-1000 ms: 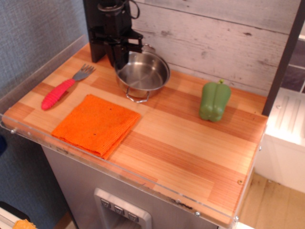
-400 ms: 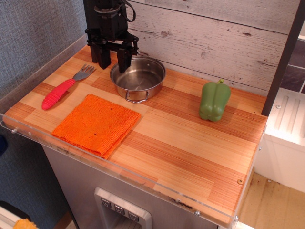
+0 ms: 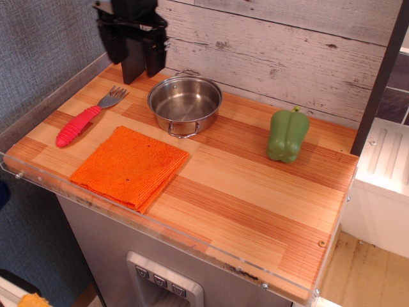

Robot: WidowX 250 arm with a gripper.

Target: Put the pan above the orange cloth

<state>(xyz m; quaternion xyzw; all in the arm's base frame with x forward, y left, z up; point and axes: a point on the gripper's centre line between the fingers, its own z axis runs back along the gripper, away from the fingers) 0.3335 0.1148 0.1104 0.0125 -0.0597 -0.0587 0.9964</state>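
The pan point(image 3: 185, 102) is a round shiny steel pan with wire loop handles. It stands upright on the wooden counter, just behind the far right corner of the orange cloth point(image 3: 130, 166). It is beside the cloth, not on it. The cloth lies flat at the front left. My gripper point(image 3: 144, 75) is black and hangs above the counter's back left, up and to the left of the pan. Its jaws are apart and hold nothing.
A fork with a red handle point(image 3: 80, 123) lies left of the pan and behind the cloth. A green pepper point(image 3: 287, 134) stands at the right. A plank wall runs behind the counter point(image 3: 255, 192), and a clear rim edges its front and right sides.
The pan went from tilted and lifted in the gripper to standing flat on the counter. My gripper let go of its rim, then rose and moved left, away from it.
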